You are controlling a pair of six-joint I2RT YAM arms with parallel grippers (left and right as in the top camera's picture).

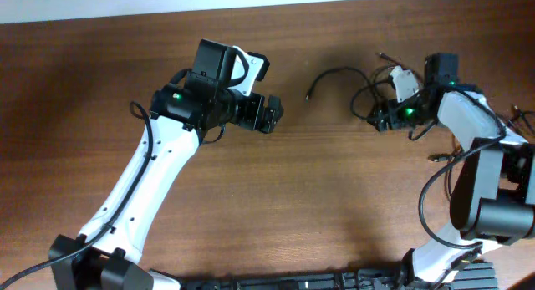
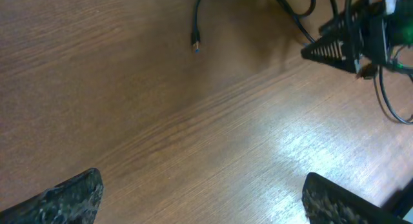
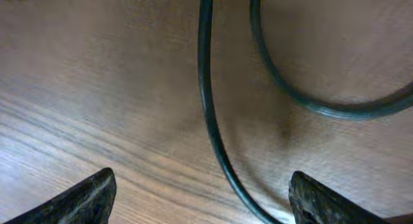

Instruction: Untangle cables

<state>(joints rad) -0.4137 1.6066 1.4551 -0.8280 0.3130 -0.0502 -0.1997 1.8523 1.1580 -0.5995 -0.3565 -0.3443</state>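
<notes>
Cables (image 3: 206,88): loose loops on the counter (image 1: 318,198), by the right gripper (image 1: 382,119).
Left gripper (image 1: 272,114): jaws wide apart, empty.
Right gripper: jaws apart, astride one strand, seemingly not touching it.

robot arms (image 1: 142,190) 2 | claws 2 (left claw (image 2: 203,198), right claw (image 3: 203,199)) | cables (image 3: 205,88) tangled, count unclear | table (image 1: 334,198) 1

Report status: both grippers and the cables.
Left gripper open, empty, away from cables. Right gripper open, low over cables, none gripped. Nothing in the way.
</notes>
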